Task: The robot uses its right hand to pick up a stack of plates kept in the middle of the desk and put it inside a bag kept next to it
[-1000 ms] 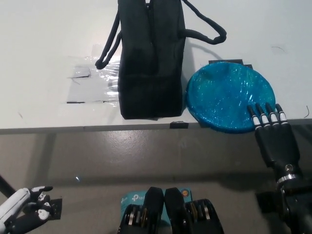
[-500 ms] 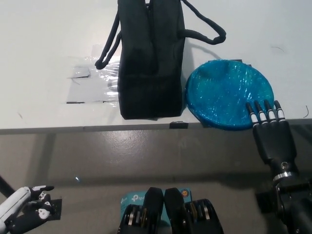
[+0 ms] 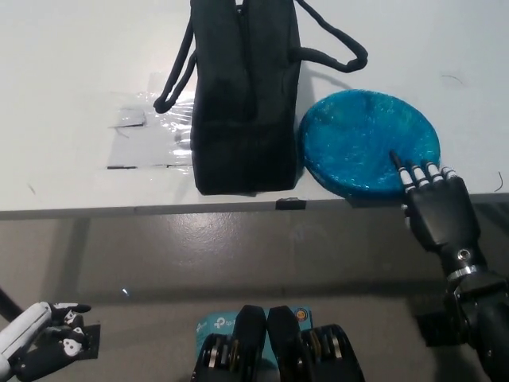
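White desk (image 3: 71, 95) | right hand (image 3: 436, 208) fingers (image 3: 410, 173) on plates (image 3: 368, 143) | bag (image 3: 245, 103) beside

Tight squeeze by the bag

Black bag (image 3: 245, 103) sits against the plates (image 3: 367, 143) near the desk's (image 3: 71, 87) front edge; far-right corner's open.

The bag's (image 3: 245, 103) top runs off the upper edge; the left hand (image 3: 36, 341) is cropped at the corner.

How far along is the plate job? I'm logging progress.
Early. Nothing is bagged: the blue plates lie on the desk beside the black bag. The right hand is at their near rim, no lift visible. The left hand rests low. Lifting and bagging remain.
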Robot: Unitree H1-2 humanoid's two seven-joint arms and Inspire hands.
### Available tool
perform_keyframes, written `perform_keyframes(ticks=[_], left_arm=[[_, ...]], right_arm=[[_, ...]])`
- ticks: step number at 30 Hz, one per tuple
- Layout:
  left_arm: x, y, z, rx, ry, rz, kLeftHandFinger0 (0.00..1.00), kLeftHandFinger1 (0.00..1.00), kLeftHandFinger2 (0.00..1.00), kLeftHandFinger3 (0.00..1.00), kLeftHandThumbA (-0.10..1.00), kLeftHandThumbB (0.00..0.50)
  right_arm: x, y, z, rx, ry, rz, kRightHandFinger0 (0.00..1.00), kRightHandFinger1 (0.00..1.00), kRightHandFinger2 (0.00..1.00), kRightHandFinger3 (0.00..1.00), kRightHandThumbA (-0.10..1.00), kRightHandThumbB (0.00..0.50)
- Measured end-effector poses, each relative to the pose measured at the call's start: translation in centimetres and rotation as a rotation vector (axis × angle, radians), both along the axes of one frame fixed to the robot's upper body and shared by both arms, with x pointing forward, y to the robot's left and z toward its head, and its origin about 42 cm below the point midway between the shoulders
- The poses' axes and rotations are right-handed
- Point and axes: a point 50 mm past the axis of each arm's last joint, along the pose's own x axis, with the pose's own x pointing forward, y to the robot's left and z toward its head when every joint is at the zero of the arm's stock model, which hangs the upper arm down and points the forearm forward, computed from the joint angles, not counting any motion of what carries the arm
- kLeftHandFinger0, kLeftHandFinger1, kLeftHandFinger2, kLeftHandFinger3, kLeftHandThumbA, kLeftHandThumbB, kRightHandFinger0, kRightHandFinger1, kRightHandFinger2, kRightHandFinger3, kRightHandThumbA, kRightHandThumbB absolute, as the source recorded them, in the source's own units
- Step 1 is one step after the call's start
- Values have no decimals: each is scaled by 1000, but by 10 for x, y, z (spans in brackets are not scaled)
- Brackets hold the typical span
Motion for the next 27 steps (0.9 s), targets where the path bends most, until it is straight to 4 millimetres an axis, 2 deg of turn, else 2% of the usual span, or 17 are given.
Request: perform_keyframes(ticks=[1,2,3,4,5,6,7,9,10,11,12,15,18,20,24,25,27], left_arm=[[0,0,0,1,-2,0,804,824,872,922,-100,0],[0,0,1,4,-5,2,812,826,877,947,-100,0],[1,1,1,7,-9,3,814,827,878,955,-100,0],[1,1,2,11,-12,4,815,827,879,957,-100,0],[1,1,2,15,-14,3,817,820,877,975,-100,0],[2,1,2,18,-16,2,817,820,877,976,-100,0],[2,1,2,21,-18,1,819,812,870,982,-100,0],[2,0,2,24,-21,-2,820,811,868,983,-100,0],[3,0,2,24,-23,-3,818,810,867,982,-100,0],[3,-1,2,25,-25,-3,816,808,866,979,-100,0],[3,-1,3,25,-27,-3,815,808,864,978,-100,0],[3,-1,3,24,-33,-1,809,805,860,979,-100,0],[3,-2,3,27,-37,-2,803,800,857,980,-100,0],[3,-2,4,28,-40,-2,799,799,854,976,-100,0],[3,-2,4,28,-42,-1,763,773,837,961,-100,0],[3,-2,4,30,-42,-2,759,769,833,947,-100,0],[3,-2,4,40,-42,-8,761,771,832,939,-100,0]], right_arm=[[1,0,1,8,-5,18,0,0,0,880,14,98],[2,-1,2,17,-13,38,0,0,10,728,-16,126],[3,-1,4,20,-21,58,0,0,15,658,13,117],[4,-3,6,19,-31,80,0,0,16,649,15,116],[6,-3,10,22,-45,100,0,0,103,325,-75,87],[8,-3,13,24,-57,113,0,0,117,275,-77,82],[9,-3,15,28,-67,129,0,0,159,159,-99,20],[11,-2,17,43,-86,155,0,0,165,143,-100,18],[11,-2,18,51,-93,165,0,2,249,15,-100,15],[11,-2,18,60,-100,174,0,0,373,24,-100,78],[11,-1,17,70,-104,181,0,0,410,113,-100,123],[10,2,15,95,-108,194,0,0,375,94,-100,189],[10,2,13,121,-109,196,0,0,368,54,-100,159],[10,2,13,135,-108,198,0,0,369,43,-100,205],[10,1,13,154,-104,200,0,0,338,0,-100,206],[10,0,13,161,-102,200,0,0,355,25,-100,103],[10,0,12,172,-99,201,0,0,355,70,-100,101]])
